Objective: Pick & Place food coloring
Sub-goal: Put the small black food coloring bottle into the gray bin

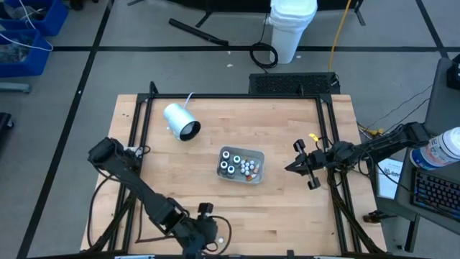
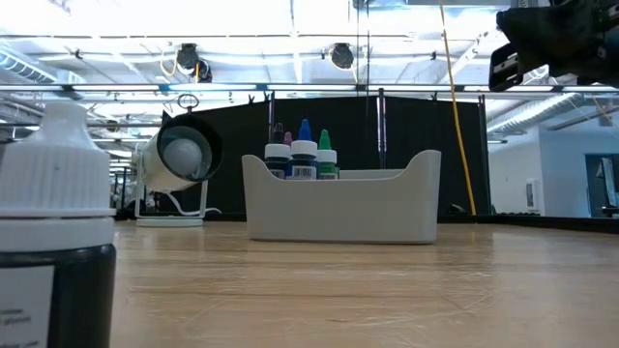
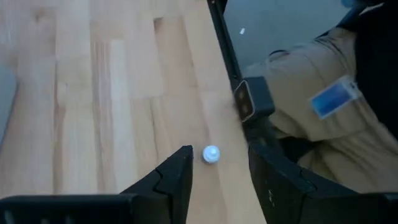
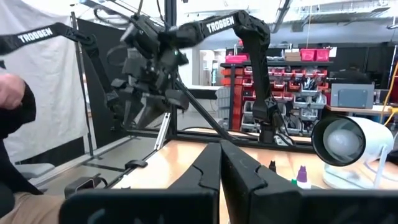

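Left gripper (image 3: 217, 171), fingers parted, hovers over one white-capped bottle (image 3: 211, 154) at lower centre; right gripper (image 4: 221, 163) clenched; arms read "TROSSEN".

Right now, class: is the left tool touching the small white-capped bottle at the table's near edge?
Apart. The left wrist view shows the bottle standing between the left tool's open fingers, with bare wood visible on both sides.

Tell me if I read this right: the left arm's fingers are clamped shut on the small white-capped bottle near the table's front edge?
Not quite. In the left wrist view the left arm's fingers stand open above the small white-capped bottle, which sits untouched on the wooden table between them. The spot near the front edge is right.
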Controlling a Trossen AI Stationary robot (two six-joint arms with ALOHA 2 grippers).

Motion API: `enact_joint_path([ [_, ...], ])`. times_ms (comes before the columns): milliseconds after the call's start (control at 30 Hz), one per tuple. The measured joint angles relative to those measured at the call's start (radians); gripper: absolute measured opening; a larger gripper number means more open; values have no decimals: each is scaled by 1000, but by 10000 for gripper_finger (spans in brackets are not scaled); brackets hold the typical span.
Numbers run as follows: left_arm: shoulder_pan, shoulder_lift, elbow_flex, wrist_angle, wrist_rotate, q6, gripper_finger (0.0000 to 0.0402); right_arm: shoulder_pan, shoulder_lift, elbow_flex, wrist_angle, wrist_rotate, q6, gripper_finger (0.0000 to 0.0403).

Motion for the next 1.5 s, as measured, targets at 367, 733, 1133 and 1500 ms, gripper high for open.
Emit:
enact_joint_path([
  [367, 17, 104, 105, 10, 196, -69, 161, 0, 2, -1, -36, 4, -20, 0],
  [733, 34, 275, 296, -146, 295, 45, 194, 0, 10, -1, -42, 4, 12, 0],
  [1133, 97, 277, 241, -151, 312, 214, 287, 0, 11, -2, -43, 3, -6, 0],
  [1500, 107, 278, 208, -104, 337, 197, 261, 0, 12, -2, -43, 3, -16, 0],
])
